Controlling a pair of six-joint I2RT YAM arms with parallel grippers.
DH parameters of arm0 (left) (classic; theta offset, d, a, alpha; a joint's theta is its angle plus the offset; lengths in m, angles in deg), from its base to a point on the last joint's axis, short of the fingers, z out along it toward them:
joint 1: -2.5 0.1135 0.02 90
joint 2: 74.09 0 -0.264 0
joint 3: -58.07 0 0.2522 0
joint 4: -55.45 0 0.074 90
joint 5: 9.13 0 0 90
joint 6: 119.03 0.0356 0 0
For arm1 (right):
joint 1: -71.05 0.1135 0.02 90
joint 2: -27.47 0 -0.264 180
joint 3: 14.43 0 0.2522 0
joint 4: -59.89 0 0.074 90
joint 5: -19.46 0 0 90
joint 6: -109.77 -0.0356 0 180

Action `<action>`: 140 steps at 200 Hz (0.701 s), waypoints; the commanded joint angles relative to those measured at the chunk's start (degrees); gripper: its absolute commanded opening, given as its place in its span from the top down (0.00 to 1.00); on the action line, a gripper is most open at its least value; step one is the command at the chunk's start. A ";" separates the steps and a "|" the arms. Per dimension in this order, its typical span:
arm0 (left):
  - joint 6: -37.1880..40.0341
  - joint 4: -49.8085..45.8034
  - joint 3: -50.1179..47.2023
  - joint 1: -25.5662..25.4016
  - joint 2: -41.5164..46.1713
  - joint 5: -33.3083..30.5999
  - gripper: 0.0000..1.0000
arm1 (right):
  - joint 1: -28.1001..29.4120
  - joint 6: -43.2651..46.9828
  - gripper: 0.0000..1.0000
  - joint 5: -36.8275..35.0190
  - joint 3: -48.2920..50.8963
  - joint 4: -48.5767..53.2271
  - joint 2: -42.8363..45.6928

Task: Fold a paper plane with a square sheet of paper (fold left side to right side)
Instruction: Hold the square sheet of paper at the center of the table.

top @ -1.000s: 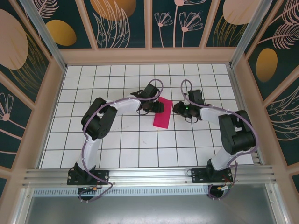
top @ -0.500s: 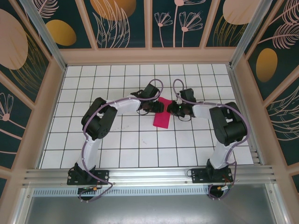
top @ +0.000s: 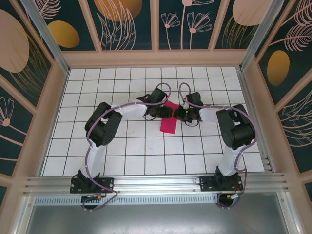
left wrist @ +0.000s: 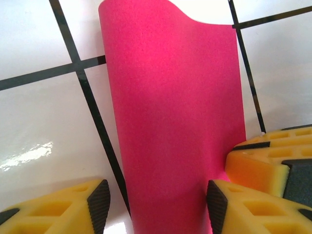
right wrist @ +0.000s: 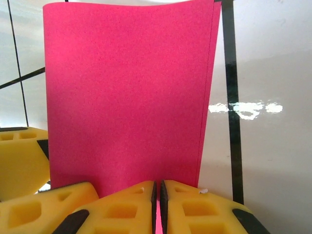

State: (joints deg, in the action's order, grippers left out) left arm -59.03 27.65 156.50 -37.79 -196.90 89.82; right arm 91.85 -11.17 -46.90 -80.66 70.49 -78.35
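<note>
Pink paper (right wrist: 126, 97) — light, floppy, probably crease-prone; best taken by an edge; now pressed under shut right gripper (right wrist: 157, 189), with left gripper (left wrist: 156, 197) spread.

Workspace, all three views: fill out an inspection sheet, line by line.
Surface: glossy white table with black grid lines.
Job's things: magenta sheet of paper, folded into a narrow double-layered rectangle, one end bowed.
Clutter: nothing seen.
Tools: left tool open, a finger on either side of the sheet; right tool shut, pressing on top of the sheet.
Cables: purple cables run along both arms and loop at the wrists.
Surroundings: wood-framed walls with dark floral panels; metal rail along the near edge.
</note>
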 commanded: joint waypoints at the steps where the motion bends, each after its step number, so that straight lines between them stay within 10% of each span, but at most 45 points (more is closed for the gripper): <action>1: 0.39 -1.16 -1.66 0.50 4.18 -2.31 0.37 | 0.57 0.62 0.84 -3.41 0.21 4.61 -3.37; 65: -0.55 6.05 -8.53 2.79 14.04 6.45 0.37 | 0.84 1.22 0.84 -4.02 -0.22 5.68 -3.37; 96: -4.21 14.34 -10.26 2.43 11.83 17.86 0.47 | 1.08 1.41 0.84 -4.29 -0.44 6.01 -3.34; 140: -5.03 13.54 -7.76 1.69 6.37 18.11 0.51 | 1.37 1.58 0.84 -4.40 -0.65 6.41 -3.35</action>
State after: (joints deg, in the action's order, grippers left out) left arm -62.61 39.82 147.49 -35.82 -187.43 105.17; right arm 92.40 -10.58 -48.12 -81.62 72.11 -78.48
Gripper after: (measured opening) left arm 0.496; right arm 0.160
